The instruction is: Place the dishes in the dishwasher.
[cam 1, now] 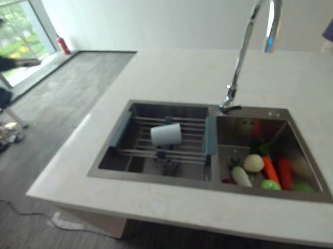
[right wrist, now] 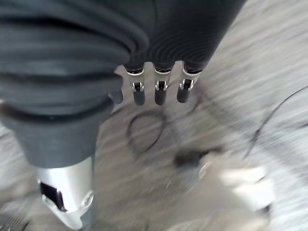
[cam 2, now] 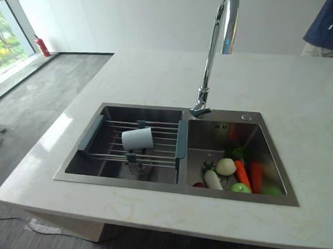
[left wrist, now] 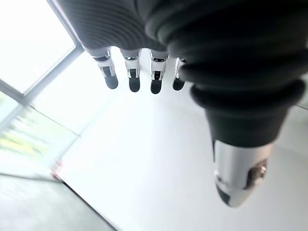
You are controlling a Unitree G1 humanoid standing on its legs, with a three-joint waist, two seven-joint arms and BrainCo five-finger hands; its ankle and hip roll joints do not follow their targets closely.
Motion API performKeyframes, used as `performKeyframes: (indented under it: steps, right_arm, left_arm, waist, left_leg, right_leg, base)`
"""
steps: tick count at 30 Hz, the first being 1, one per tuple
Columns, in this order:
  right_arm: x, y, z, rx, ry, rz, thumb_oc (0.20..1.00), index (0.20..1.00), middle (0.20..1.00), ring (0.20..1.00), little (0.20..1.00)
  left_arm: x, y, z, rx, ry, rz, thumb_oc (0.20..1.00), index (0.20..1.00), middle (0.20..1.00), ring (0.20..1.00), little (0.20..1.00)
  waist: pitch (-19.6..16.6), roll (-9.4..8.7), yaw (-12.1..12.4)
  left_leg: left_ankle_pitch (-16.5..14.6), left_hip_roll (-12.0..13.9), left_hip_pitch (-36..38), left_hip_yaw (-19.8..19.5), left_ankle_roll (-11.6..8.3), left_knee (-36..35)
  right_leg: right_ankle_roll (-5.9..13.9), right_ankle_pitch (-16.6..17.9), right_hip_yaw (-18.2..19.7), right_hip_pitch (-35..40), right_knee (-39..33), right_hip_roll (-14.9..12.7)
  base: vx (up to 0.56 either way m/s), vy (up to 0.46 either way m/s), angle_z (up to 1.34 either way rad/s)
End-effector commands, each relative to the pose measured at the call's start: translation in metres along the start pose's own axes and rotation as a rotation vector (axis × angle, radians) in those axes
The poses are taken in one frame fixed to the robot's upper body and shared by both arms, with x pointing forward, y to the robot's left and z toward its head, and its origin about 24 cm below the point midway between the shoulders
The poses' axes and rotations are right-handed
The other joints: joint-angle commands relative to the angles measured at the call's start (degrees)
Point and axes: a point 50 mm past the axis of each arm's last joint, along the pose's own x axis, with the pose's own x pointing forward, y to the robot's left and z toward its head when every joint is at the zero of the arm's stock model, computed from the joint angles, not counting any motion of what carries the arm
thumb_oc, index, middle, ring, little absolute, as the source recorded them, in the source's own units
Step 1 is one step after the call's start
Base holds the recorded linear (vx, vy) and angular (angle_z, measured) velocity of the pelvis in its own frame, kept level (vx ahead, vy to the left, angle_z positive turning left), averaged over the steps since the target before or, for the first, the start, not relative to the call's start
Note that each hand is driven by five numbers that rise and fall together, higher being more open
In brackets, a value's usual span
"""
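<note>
A white cup [cam 1: 166,134] lies on its side on a wire drying rack [cam 2: 109,155] set across the left basin of a steel double sink [cam 2: 124,185] in a white counter. My left hand [left wrist: 134,77] is raised with spread fingers and holds nothing, with a pale wall and a window beyond it. My right hand [right wrist: 161,91] is also open and empty, above grey floor. Both hands are away from the sink.
The right basin holds vegetables [cam 1: 264,170], among them carrots and a white onion. A tall chrome tap [cam 1: 255,29] rises behind the divider. A person [cam 2: 328,27] stands at the counter's far right. A red fire extinguisher [cam 2: 41,45] stands by the window wall.
</note>
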Motion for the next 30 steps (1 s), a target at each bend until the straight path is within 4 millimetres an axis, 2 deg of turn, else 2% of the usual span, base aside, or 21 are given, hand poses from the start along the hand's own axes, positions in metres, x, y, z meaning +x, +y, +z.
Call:
performKeyframes:
  steps: [1, 2, 4, 7, 14, 16, 22, 23, 30]
  right_arm:
    - [0.003, 0.003, 0.017, -0.012, -0.036, 0.015, 1.0, 1.0, 1.0, 1.0, 1.0]
    - [0.003, 0.002, 0.015, -0.022, -0.026, 0.017, 1.0, 1.0, 1.0, 1.0, 1.0]
    - [0.002, 0.0, 0.014, -0.02, -0.022, 0.016, 1.0, 1.0, 1.0, 1.0, 1.0]
    - [0.001, -0.006, 0.012, 0.006, -0.025, -0.001, 1.0, 1.0, 1.0, 1.0, 1.0]
    - [0.0, -0.008, 0.01, 0.01, -0.024, -0.005, 1.0, 1.0, 1.0, 1.0, 1.0]
    - [0.0, -0.009, 0.009, 0.016, -0.023, -0.006, 1.0, 1.0, 1.0, 1.0, 1.0]
    - [0.001, -0.009, 0.02, 0.037, -0.057, 0.003, 1.0, 1.0, 1.0, 1.0, 1.0]
    - [0.001, -0.009, 0.024, 0.039, -0.075, 0.002, 1.0, 1.0, 1.0, 1.0, 1.0]
    - [0.0, -0.015, 0.03, 0.038, -0.094, -0.005, 1.0, 1.0, 1.0, 1.0, 1.0]
  left_arm:
    - [0.011, 0.008, 0.011, 0.004, -0.072, -0.049, 1.0, 1.0, 1.0, 1.0, 1.0]
    - [0.015, -0.012, 0.016, -0.013, -0.079, -0.149, 1.0, 1.0, 1.0, 1.0, 1.0]
    - [0.016, -0.027, 0.019, -0.014, -0.081, -0.223, 1.0, 1.0, 1.0, 1.0, 1.0]
    - [0.023, -0.068, 0.017, -0.017, -0.053, -0.331, 1.0, 1.0, 1.0, 1.0, 1.0]
    - [0.03, -0.087, 0.005, 0.027, 0.014, -0.371, 1.0, 1.0, 1.0, 1.0, 1.0]
    - [0.03, -0.092, 0.001, 0.089, 0.049, -0.425, 1.0, 1.0, 1.0, 1.0, 1.0]
    - [0.025, -0.102, -0.016, 0.215, 0.138, -0.562, 1.0, 1.0, 1.0, 1.0, 1.0]
    - [0.021, -0.111, -0.018, 0.224, 0.148, -0.63, 1.0, 1.0, 1.0, 1.0, 1.0]
    - [0.014, -0.127, -0.02, 0.233, 0.155, -0.708, 1.0, 1.0, 1.0, 1.0, 1.0]
  waist:
    - [0.95, 1.56, -1.41]
    - [0.84, 1.43, -2.18]
    - [0.77, 1.38, -2.56]
    - [0.7, 1.5, -4.92]
    - [1.88, 2.1, -6.78]
    - [2.33, 2.46, -7.04]
    - [3.66, 3.67, -7.81]
    - [4.01, 4.09, -8.15]
    - [4.8, 4.36, -8.56]
  left_leg:
    - [-4.88, 2.29, 2.34, 1.79, -2.55, 0.27]
    - [-5.14, 2.23, 2.51, 2.23, -2.39, 0.27]
    - [-5.26, 2.21, 2.61, 2.58, -2.35, 0.27]
    - [-5.65, 1.83, 2.91, 3.83, -1.8, 0.27]
    - [-5.7, 1.53, 2.7, 5.05, -1.34, 0.27]
    - [-5.79, 1.31, 2.47, 4.96, -1.14, 0.27]
    - [-5.72, 0.73, 1.9, 4.57, -0.74, 0.27]
    - [-5.68, 0.63, 2.0, 4.94, -0.65, 0.27]
    - [-5.58, 0.51, 1.97, 5.41, -0.61, 0.27]
  right_leg:
    - [6.73, 1.35, 0.23, -0.7, 0.01, -4.98]
    - [6.77, 1.39, 0.95, -0.97, 0.01, -4.85]
    - [6.82, 1.47, 1.36, -1.16, 0.01, -4.79]
    - [7.26, 2.27, 3.17, -2.13, 0.01, -4.64]
    - [7.65, 3.05, 4.95, -3.51, 0.01, -4.71]
    - [7.78, 3.3, 5.39, -4.02, 0.01, -4.77]
    - [7.96, 3.83, 6.46, -5.05, 0.01, -4.95]
    - [8.09, 4.05, 6.58, -5.19, 0.01, -5.17]
    - [8.14, 4.27, 6.75, -5.47, 0.01, -5.38]
  base:
    - [0.06, -0.016, -0.15]
    - [0.05, -0.013, -0.21]
    - [0.05, -0.014, -0.38]
    - [0.11, -0.024, -0.23]
    - [0.04, -0.012, -0.21]
    - [0.01, -0.015, -0.08]
    - [-0.01, 0.006, -0.08]
    - [-0.01, 0.021, -0.13]
    - [0.0, 0.006, -0.03]
